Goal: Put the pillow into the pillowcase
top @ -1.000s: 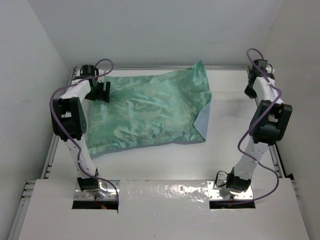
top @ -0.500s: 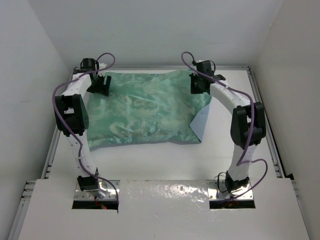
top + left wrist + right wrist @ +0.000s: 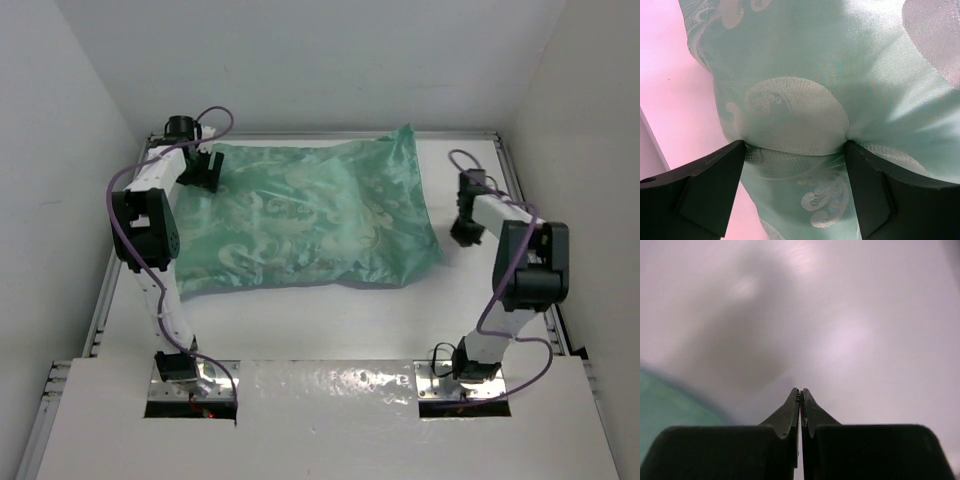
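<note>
The pillowcase (image 3: pixel 300 225) lies plump across the far half of the table, its shiny sea-green swirl face up. The pillow is hidden; the case's full shape suggests it is inside. My left gripper (image 3: pixel 200 172) is at the case's far left corner. In the left wrist view its jaws stand wide, and the left gripper (image 3: pixel 796 147) squeezes a thick stuffed bulge of the pillowcase (image 3: pixel 800 75) that dents at both fingers. My right gripper (image 3: pixel 462 232) hovers over bare table just right of the case. In the right wrist view the right gripper (image 3: pixel 800 390) is shut and holds nothing.
White walls close in the table (image 3: pixel 330 320) on the left, back and right. The case's right corner (image 3: pixel 430 250) reaches to within a short gap of the right arm. Metal rails (image 3: pixel 100 310) run along the table's sides.
The right arm swung in to the case's far right corner, then drew back to the right, shut and empty. The case's right end now lies spread out, its blue flap gone. The left gripper kept its hold.
</note>
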`<state>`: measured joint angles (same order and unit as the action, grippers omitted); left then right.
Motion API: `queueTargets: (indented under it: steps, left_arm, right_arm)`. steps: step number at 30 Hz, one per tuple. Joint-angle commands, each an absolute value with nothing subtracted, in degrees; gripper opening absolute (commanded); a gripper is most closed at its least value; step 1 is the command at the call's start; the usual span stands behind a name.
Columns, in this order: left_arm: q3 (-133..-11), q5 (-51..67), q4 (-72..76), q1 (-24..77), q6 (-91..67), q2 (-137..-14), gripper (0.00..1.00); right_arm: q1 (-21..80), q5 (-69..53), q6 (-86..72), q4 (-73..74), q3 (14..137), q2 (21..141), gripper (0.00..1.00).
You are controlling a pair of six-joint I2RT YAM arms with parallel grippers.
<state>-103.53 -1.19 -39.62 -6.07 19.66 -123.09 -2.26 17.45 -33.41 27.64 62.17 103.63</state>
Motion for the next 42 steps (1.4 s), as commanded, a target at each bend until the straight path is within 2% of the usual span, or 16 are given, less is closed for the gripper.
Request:
queueTargets:
  steps: [1, 6, 8, 10, 11, 12, 13, 15, 17, 18, 21, 26, 32, 42]
  left_arm:
    - [-104.8, -6.2, -38.0, -6.5, 21.9, -123.7, 0.78]
    - [-108.4, -3.6, -39.7, -6.5, 21.7, -123.0, 0.79]
    - [-112.8, -2.6, -42.5, -6.5, 21.4, -122.8, 0.84]
    - [-116.8, -1.7, -46.0, -6.5, 20.7, -122.3, 0.90]
    - [-121.1, -1.4, -46.9, -6.6, 20.4, -122.0, 1.00]
    - [-123.0, -1.6, -47.9, -6.6, 20.1, -121.1, 1.00]
    - [-125.0, -1.9, -49.6, -6.8, 19.6, -120.5, 1.00]
    - [-128.3, -5.1, -50.5, -7.0, 19.4, -117.9, 1.00]
    - [-126.9, -9.8, -51.1, -7.7, 19.9, -115.5, 1.00]
    - [-125.8, -11.1, -51.2, -8.3, 20.1, -113.1, 1.00]
    - [-118.2, -13.1, -51.9, -12.5, 18.9, -108.6, 1.00]
    - [-102.4, -7.4, -51.8, -23.5, 17.9, -102.7, 1.00]
    - [-89.1, -8.9, -45.9, -26.8, 21.1, -94.2, 1.00]
    - [-87.5, -6.6, -45.4, -26.8, 20.4, -93.5, 1.00]
  right_arm:
    - [-7.5, 34.2, -38.8, 31.7, 60.7, 94.0, 0.00]
    - [-10.1, 33.8, -36.5, 30.2, 62.6, 90.8, 0.00]
    - [-9.9, 29.2, -33.0, 28.4, 64.0, 90.0, 0.01]
    - [-9.5, 26.0, -30.0, 27.1, 65.3, 89.3, 0.11]
    - [-9.3, 23.1, -29.2, 26.3, 65.8, 88.9, 0.17]
    - [-9.3, 21.6, -28.5, 26.0, 66.4, 88.8, 0.24]
    - [-9.3, 20.6, -27.9, 26.1, 67.7, 88.7, 0.46]
    - [-9.3, 18.3, -27.2, 25.8, 68.6, 88.2, 0.62]
    - [-9.3, 16.5, -26.3, 24.4, 69.2, 87.1, 0.92]
    - [-9.3, 16.0, -25.8, 23.6, 69.1, 86.8, 0.99]
    - [-9.3, 16.1, -25.8, 21.1, 68.5, 85.3, 0.99]
    - [-9.3, 19.7, -27.2, 17.5, 67.0, 83.6, 0.99]
    - [-9.3, 21.7, -29.2, 10.6, 61.0, 81.2, 0.99]
    - [-9.3, 19.1, -28.7, 5.5, 59.4, 80.2, 0.99]
